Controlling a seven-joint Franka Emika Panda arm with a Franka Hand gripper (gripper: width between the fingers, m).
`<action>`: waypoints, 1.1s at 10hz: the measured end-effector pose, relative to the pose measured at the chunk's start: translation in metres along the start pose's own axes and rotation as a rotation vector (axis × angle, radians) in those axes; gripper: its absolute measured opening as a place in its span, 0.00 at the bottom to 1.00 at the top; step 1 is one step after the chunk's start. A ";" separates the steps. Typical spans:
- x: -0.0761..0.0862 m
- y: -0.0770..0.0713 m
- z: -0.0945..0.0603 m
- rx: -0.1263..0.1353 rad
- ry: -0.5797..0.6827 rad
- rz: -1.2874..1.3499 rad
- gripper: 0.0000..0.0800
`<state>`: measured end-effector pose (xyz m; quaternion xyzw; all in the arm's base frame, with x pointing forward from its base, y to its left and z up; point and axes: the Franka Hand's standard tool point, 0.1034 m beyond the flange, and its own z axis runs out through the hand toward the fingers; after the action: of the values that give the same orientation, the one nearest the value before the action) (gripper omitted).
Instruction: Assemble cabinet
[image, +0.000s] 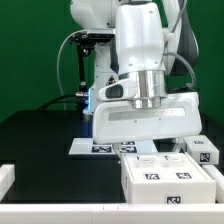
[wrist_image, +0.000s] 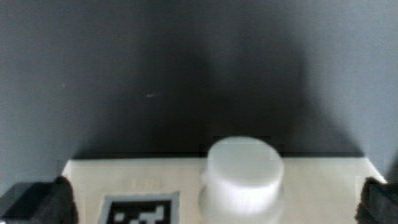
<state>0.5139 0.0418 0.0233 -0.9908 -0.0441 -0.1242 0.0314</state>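
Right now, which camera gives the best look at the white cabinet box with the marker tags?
The exterior view: the cabinet box sits in the foreground, top face and two tags visible. The wrist view shows only a white tagged edge with a rounded piece; whether it's the same box is unclear.

Glossy white arm (image: 138, 45), apparently black cables (image: 63, 62)

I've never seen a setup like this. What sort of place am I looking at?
Most likely a robotics research lab, at a test bench. A white robot arm hangs over a black table, a plain green backdrop stands behind, and the white cabinet parts carry black-and-white marker tags.
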 end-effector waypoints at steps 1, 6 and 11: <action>-0.002 0.000 0.005 0.002 -0.006 0.000 1.00; -0.002 -0.003 0.005 0.004 -0.006 -0.012 0.67; -0.002 -0.003 0.006 0.004 -0.007 -0.018 0.28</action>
<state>0.5133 0.0450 0.0177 -0.9907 -0.0533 -0.1211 0.0320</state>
